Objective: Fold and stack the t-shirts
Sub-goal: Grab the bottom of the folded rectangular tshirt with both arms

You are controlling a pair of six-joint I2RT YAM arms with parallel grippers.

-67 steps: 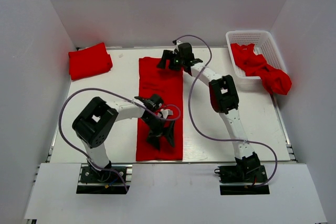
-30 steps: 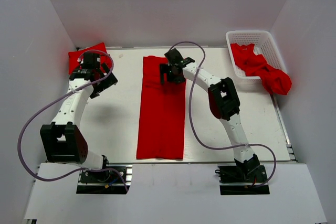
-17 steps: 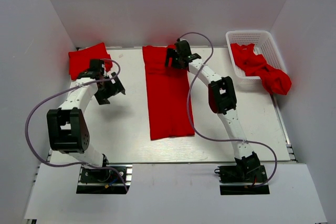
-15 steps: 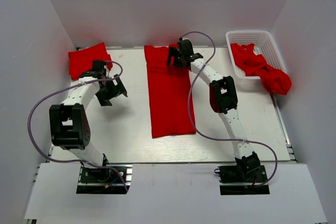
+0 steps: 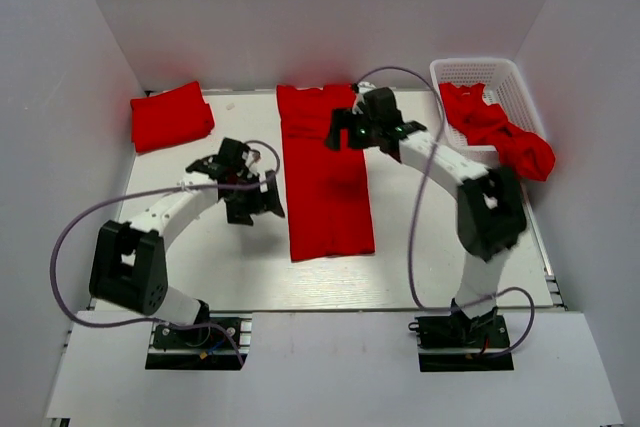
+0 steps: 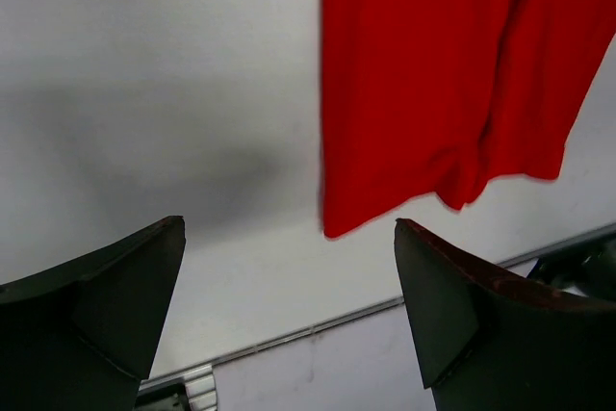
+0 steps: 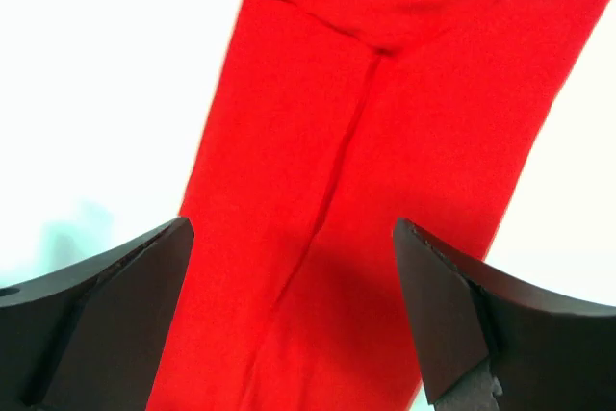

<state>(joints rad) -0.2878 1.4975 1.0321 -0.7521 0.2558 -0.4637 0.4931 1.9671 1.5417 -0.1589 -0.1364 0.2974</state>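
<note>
Left fingers (image 6: 96,320) and right fingers (image 7: 101,320) are hovering released, grasping nothing, by the half-folded t-shirt (image 5: 325,182) lying mid-way on the desk (image 5: 250,269). One folded t-shirt (image 5: 170,117) is resting at ten o'clock; crumpled t-shirts (image 5: 500,135), perhaps two, are waiting in the basket (image 5: 478,68) at two o'clock.

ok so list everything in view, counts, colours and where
flat table top: one, white, under everything
folded soft cloth t-shirt: one, bright red, far left corner
long narrow flat cloth t-shirt: one, bright red, middle of table
crumpled cloth t-shirts: heap, count unclear, bright red, in basket, spilling over its right side
plastic lattice basket: one, white, far right corner
cables: two, purple, looping above table
left gripper: one, black, open, above bare table beside long t-shirt
right gripper: one, black, open, over long t-shirt
</note>
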